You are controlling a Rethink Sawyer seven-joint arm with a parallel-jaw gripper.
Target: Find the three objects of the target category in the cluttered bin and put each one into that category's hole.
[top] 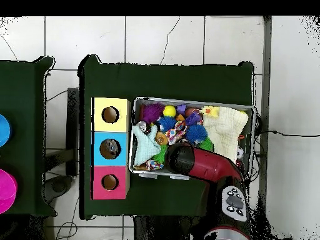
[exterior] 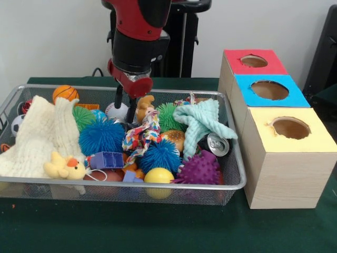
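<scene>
Front cam, near to far. Wire bin (exterior: 231, 185) on green table (exterior: 158, 226), packed w/ toys. Near rim: yellow ball (exterior: 158, 175), purple spiky ball (exterior: 200, 169), blue plastic block (exterior: 107, 159), yellow plush duck (exterior: 64, 166) lying against the cream knit cloth (exterior: 39, 134) that fills the bin's left end. Mid bin: two blue fuzzy balls, big one (exterior: 101, 136) and smaller one (exterior: 160, 154), w/ a multicolor rope toy (exterior: 141, 135) between them; burger toy (exterior: 174, 138) beside the smaller one; soda can (exterior: 217, 143) on its side under a mint-green cloth (exterior: 204, 120). Far side: green fuzzy ball (exterior: 168, 115), brown plush animal (exterior: 144, 107), mini basketball (exterior: 65, 93) at far-left corner.

Gripper (exterior: 126, 109) is down inside the bin at the far side, just left of the brown plush, fingers in plain view at the top of the clutter. They're spread; can't tell if pinching anything.

Right of bin, apart from it: wooden box row w/ yellow hole (exterior: 290, 128) nearest, blue hole (exterior: 269, 90) mid, red hole (exterior: 254, 61) farthest. Overhead shows something dark-grey sitting in the blue hole; other two look bare. Target category not discernible.
</scene>
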